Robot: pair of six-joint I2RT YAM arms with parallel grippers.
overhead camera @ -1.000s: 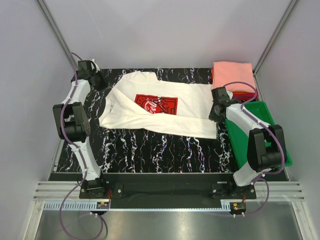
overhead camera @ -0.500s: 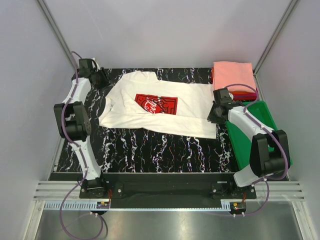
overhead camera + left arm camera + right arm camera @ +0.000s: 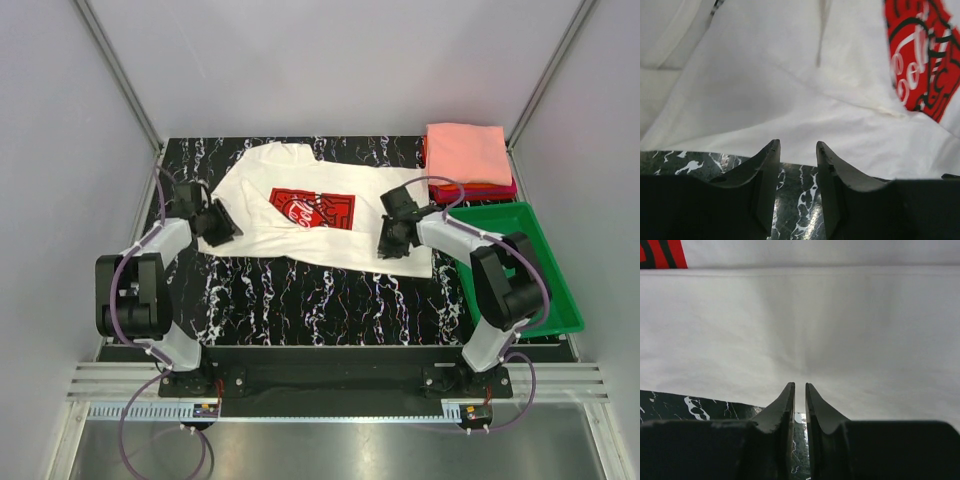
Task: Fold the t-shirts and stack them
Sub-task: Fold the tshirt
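- Both arms have swung inward since the earlier frames. The left gripper (image 3: pixel 217 222) has left the table's far-left corner. The right gripper (image 3: pixel 390 240) has come off the shirt's right edge beside the green tray (image 3: pixel 545 305).
- Cream-white t-shirt (image 3: pixel 300 240): in the same place as before, partly folded on the black marbled table (image 3: pixel 320 300), with its red chest print (image 3: pixel 312 208) facing up.
- Left gripper: at the shirt's left edge. In the left wrist view its fingers stand apart, with bare table showing in the gap. Nothing is held, and the tips are over the cloth, just inside its near edge.
- Right gripper: over the shirt's near right part. In the right wrist view the fingers are almost together, leaving a thin slit, with the tips at the near hem. No cloth is pinched.
- Folded stack (image 3: pixel 466 155): at the far-right corner, just beyond the tray. A salmon-pink shirt is on top, and red and dark edges show beneath it.
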